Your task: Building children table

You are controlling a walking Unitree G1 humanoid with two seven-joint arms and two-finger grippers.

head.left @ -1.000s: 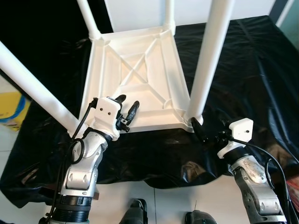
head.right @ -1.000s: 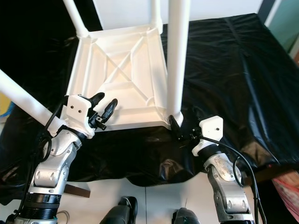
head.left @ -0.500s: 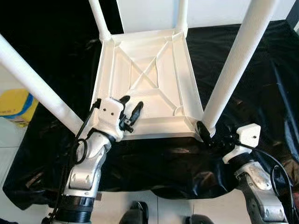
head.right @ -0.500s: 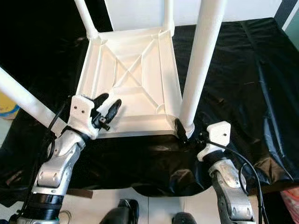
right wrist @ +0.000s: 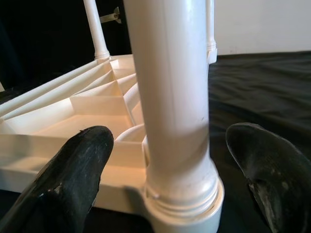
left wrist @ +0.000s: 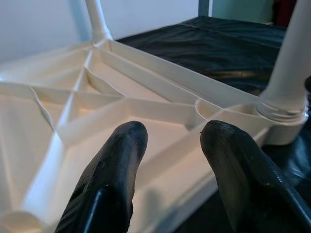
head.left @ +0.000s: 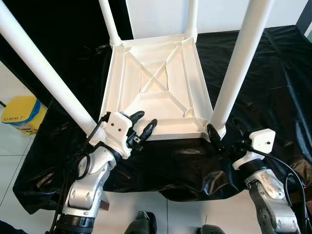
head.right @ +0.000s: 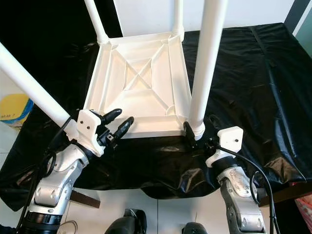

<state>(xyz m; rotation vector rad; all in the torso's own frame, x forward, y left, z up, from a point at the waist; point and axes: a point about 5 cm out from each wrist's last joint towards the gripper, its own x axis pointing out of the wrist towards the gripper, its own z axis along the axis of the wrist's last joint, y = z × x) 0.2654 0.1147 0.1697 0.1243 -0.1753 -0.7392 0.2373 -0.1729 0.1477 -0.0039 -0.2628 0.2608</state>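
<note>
A white plastic children's table (head.left: 156, 92) lies upside down on a black sheet, its four legs pointing up. My left gripper (head.left: 145, 118) is open over the near rim by the near-left leg (head.left: 44, 68). In the left wrist view both fingers (left wrist: 121, 155) hover just above the ribbed underside, holding nothing. My right gripper (right wrist: 170, 145) is open at the base of the near-right leg (head.left: 234, 73). One finger stands on each side of the leg socket (right wrist: 184, 194), with a gap to the leg on both sides.
The black sheet (head.left: 273, 73) covers the low surface and hangs over its near edge. A yellow bucket (head.left: 22, 114) stands on the white tiled floor to the left. A white wall rises behind the table.
The whole view has shifted as the head moved. My left gripper has drawn back a little towards the near rim. The right gripper stays around the near-right leg's base.
</note>
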